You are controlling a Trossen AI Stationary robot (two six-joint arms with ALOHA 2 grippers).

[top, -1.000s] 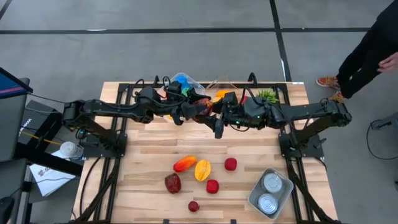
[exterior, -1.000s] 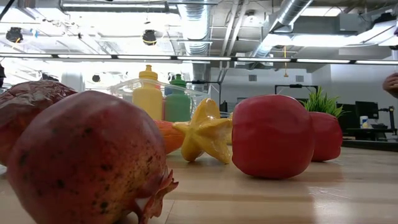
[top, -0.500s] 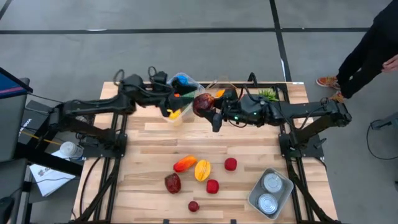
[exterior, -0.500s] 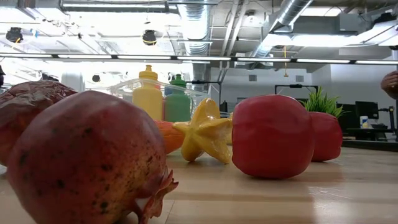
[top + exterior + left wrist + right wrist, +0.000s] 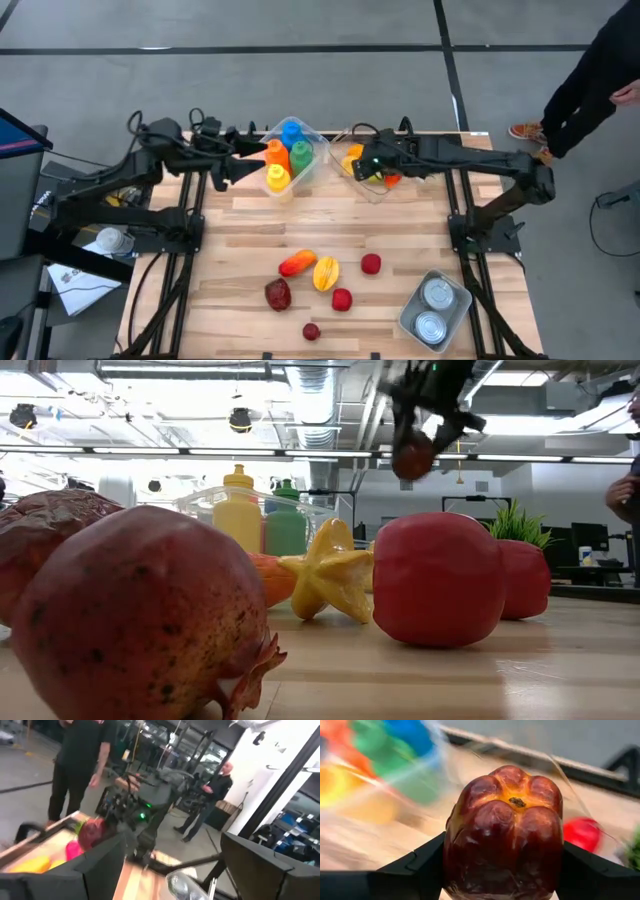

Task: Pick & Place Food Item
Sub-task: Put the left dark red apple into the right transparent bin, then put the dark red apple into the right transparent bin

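Observation:
A dark red bell pepper (image 5: 505, 830) hangs in my right gripper (image 5: 502, 860), which is shut on it above the clear container (image 5: 352, 185) at the table's far middle. The low view shows the pepper (image 5: 413, 458) high in the air under that gripper (image 5: 420, 435). My left gripper (image 5: 170, 870) is open with nothing in it. It stands at the far left (image 5: 245, 155), beside the bin of coloured bottles (image 5: 290, 155). My right gripper pinches the pepper between its two fingers, one on each opposite side wall (image 5: 451, 845). The fingers slant down from the table's right. The pepper's blossom end (image 5: 516, 801) points away from the wrist. It is lifted clear, over the clear container.
On the near middle of the table lie an orange-red pepper (image 5: 298, 263), a starfruit (image 5: 325, 272), red apples (image 5: 371, 263), a pomegranate (image 5: 278, 293) and a small red fruit (image 5: 311, 331). A metal tray with cans (image 5: 435, 308) sits near right. A person (image 5: 600, 70) stands beyond the far right corner.
The two grippers met at the pepper over the far middle. My left gripper has since drawn back toward the table's left edge without it. My right gripper has carried the pepper toward the right, over the clear container, and tipped downward.

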